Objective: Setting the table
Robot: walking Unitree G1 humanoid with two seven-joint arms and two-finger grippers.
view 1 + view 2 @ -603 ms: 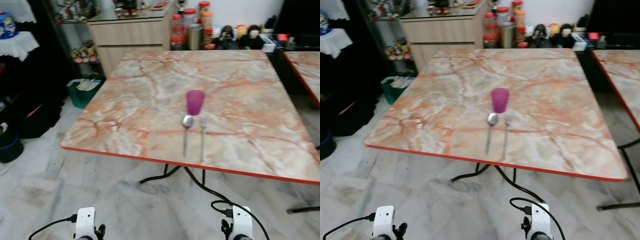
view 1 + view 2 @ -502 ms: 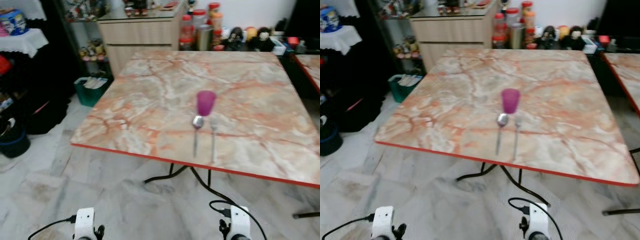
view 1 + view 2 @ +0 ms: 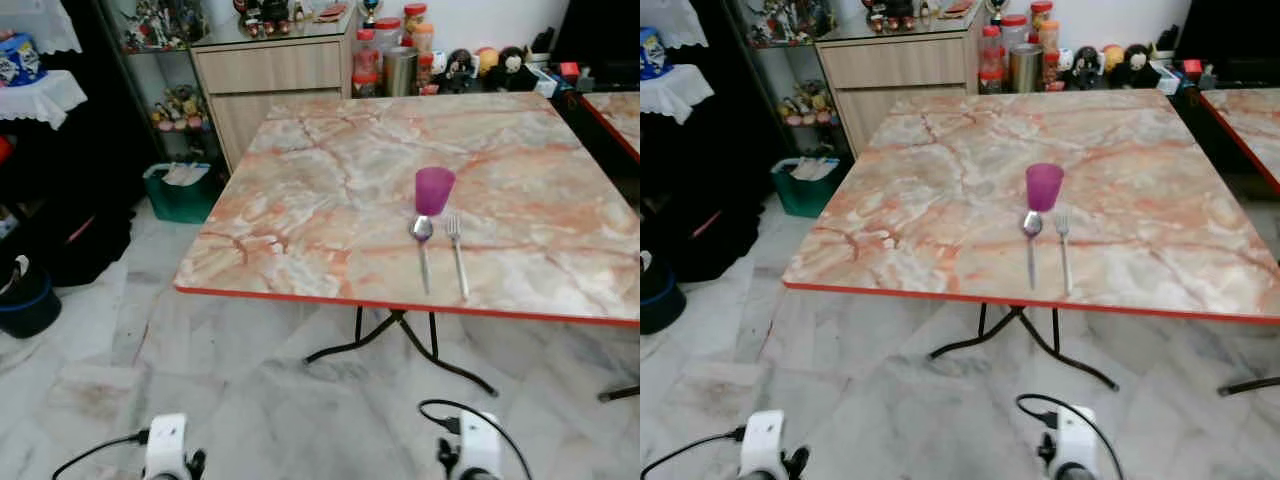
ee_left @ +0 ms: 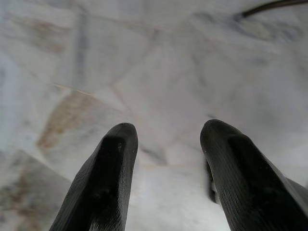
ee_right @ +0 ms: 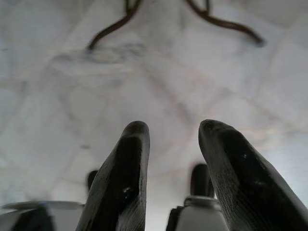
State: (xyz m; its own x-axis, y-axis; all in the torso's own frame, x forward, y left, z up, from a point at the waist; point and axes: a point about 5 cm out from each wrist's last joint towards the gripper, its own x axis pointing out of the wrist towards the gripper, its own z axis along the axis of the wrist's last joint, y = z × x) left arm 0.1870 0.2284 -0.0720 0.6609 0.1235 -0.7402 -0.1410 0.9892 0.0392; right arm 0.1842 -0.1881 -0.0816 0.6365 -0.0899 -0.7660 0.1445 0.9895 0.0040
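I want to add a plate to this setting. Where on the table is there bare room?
The marble table is bare left of the spoon and right of the fork. The purple cup stands just behind them. The only crowding is the jars past the far edge.

Glossy marble-look table [image 3: 320,190], shiny metal spoon [image 3: 423,245] and fork [image 3: 457,255], seemingly translucent plastic cup [image 3: 434,190].

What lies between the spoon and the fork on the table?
Bare marble; the spoon and fork lie side by side, apart, in the left eye view.
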